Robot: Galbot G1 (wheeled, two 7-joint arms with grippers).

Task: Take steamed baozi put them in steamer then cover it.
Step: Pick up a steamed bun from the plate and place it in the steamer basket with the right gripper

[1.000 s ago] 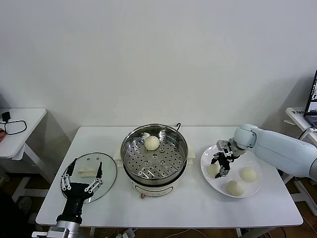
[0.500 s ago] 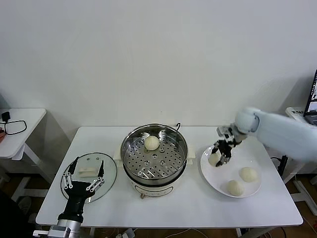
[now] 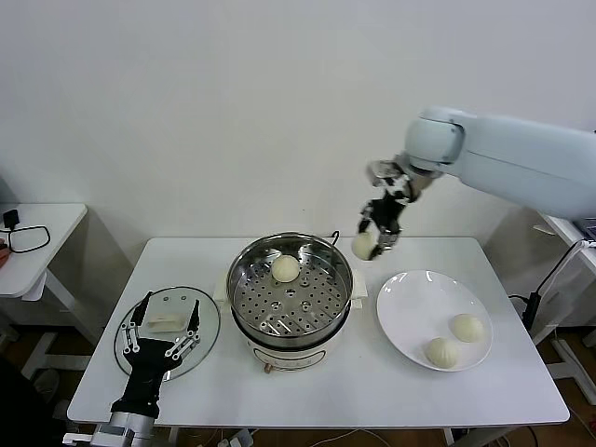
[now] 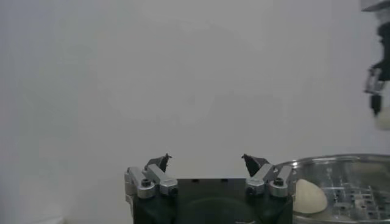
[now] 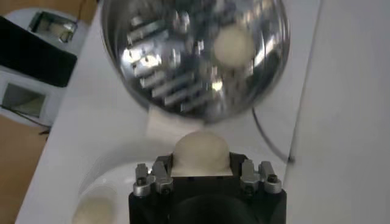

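Observation:
My right gripper (image 3: 372, 235) is shut on a cream-white baozi (image 3: 363, 246) and holds it in the air just right of the steamer's (image 3: 291, 289) rim. In the right wrist view the held baozi (image 5: 200, 154) sits between the jaws, short of the steamer (image 5: 194, 58). One baozi (image 3: 285, 268) lies on the perforated tray at the back. Two baozi (image 3: 467, 327) (image 3: 440, 352) lie on the white plate (image 3: 410, 312). The glass cover (image 3: 168, 326) with its white handle lies flat on the table at the left. My left gripper (image 3: 156, 328) is open, parked at that cover.
The white table (image 3: 317, 391) ends close in front of the steamer. A black cord (image 3: 335, 237) runs behind the pot. A small side table (image 3: 37, 244) with a black plug and cord stands at far left.
My right gripper closed on a baozi on the plate, lifted it and carried it up and left to beside the steamer's rim. The left arm stayed still.

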